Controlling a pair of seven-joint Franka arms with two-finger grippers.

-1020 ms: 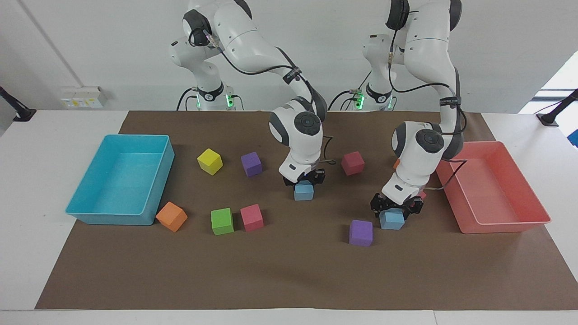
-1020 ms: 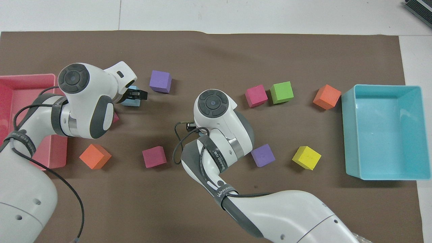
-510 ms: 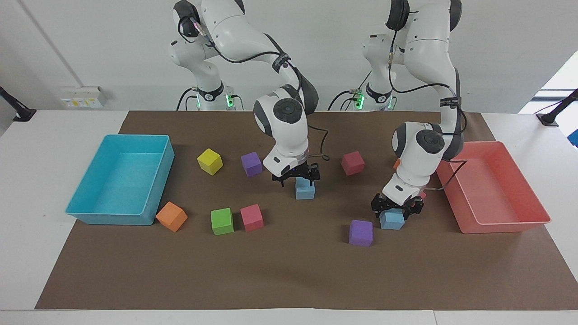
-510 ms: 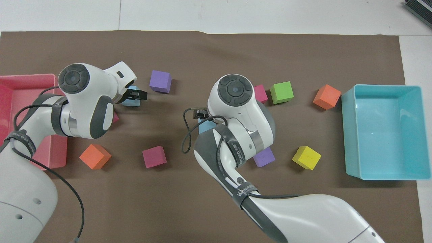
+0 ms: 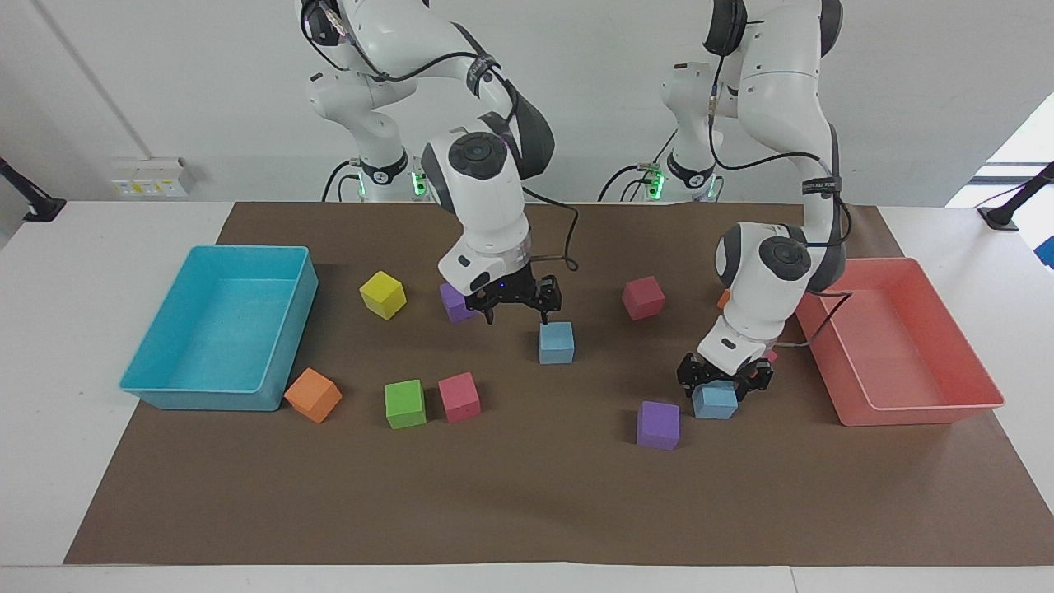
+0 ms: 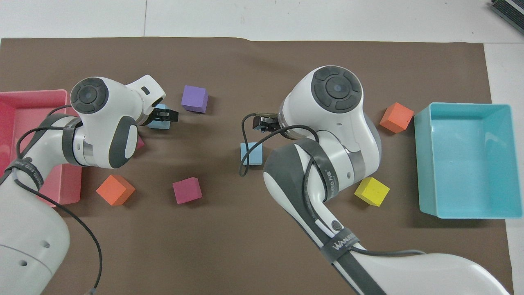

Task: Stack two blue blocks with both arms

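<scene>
A brown paper sheet [image 5: 527,494] covers most of the white worktop [image 5: 99,247]. One blue block [image 5: 556,343] sits alone near the middle of the sheet. The right gripper [image 5: 516,313] hangs in the air well above it, a little toward the right arm's end, fingers spread and empty, touching nothing. The second blue block [image 5: 714,401] lies toward the left arm's end, near the red tray [image 5: 922,412]. The left gripper [image 5: 724,380] is low over this block, its fingers open and set on either side of the top; whether they touch it I cannot tell. A purple block [image 5: 659,425] rests just beside this blue block, closer to the sheet's outer edge. A green block [image 5: 405,403] and a pink block [image 5: 459,397] sit side by side toward the right arm's end. A turquoise bin [image 5: 165,387] stands at that end, with an orange block [image 5: 313,394] at its corner.
</scene>
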